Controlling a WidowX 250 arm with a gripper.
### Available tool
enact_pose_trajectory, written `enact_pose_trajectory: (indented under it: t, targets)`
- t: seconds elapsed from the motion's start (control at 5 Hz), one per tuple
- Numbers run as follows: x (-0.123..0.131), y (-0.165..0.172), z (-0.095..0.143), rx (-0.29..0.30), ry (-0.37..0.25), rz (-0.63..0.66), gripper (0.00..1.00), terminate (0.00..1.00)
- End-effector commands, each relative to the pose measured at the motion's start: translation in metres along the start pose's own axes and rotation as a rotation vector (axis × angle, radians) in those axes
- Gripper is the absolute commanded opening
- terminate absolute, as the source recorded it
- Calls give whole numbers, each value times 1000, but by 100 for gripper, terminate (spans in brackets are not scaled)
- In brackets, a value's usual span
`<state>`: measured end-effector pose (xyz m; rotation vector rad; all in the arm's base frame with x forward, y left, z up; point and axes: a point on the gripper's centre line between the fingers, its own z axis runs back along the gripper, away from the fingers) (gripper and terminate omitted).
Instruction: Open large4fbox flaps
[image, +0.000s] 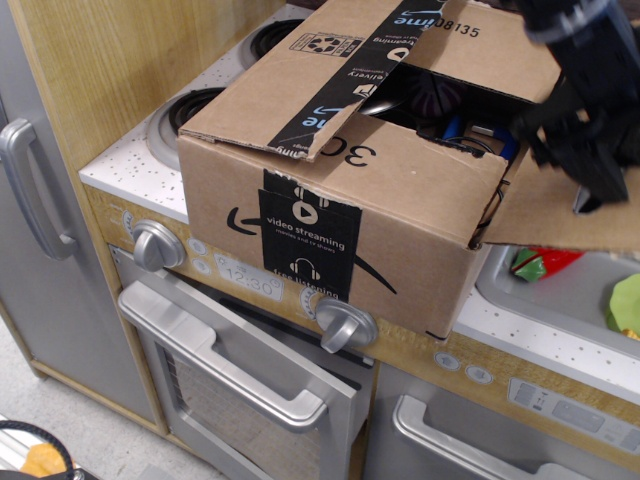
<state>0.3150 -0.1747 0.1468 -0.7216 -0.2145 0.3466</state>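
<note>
Large4fbox (340, 190) sits mid-frame on a toy kitchen counter (135, 165), covering most of the stovetop; one burner (180, 110) shows at its left edge, another at the top of the frame. Box front shows a black smile arrow and a black tape strip (308, 235) reading "video streaming". Flaps: left one (330, 70) lies mostly flat across the top with black blue-lettered tape and a recycling stamp; right one (570, 215) is folded outward, about level, hanging over the sink (570, 290) at right of frame. Opening shows dark and blue items inside, unclear.

Gripper (585, 130) is a black blur at upper right, over or against the outward flap; cannot tell whether its fingers are apart or together, or whether it touches the flap.

Red-green toy pepper (535, 262) is partly hidden under that flap. Oven knobs (345, 325) and oven door handle (225, 365) are below the box.
</note>
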Motion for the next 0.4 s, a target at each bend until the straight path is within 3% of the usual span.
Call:
enact_pose_trajectory:
  t: [0.0, 0.2]
  targets:
    - [16, -1, -3, -17, -30, -54, 100, 0]
    - [19, 5, -8, -7, -20, -63, 100, 100]
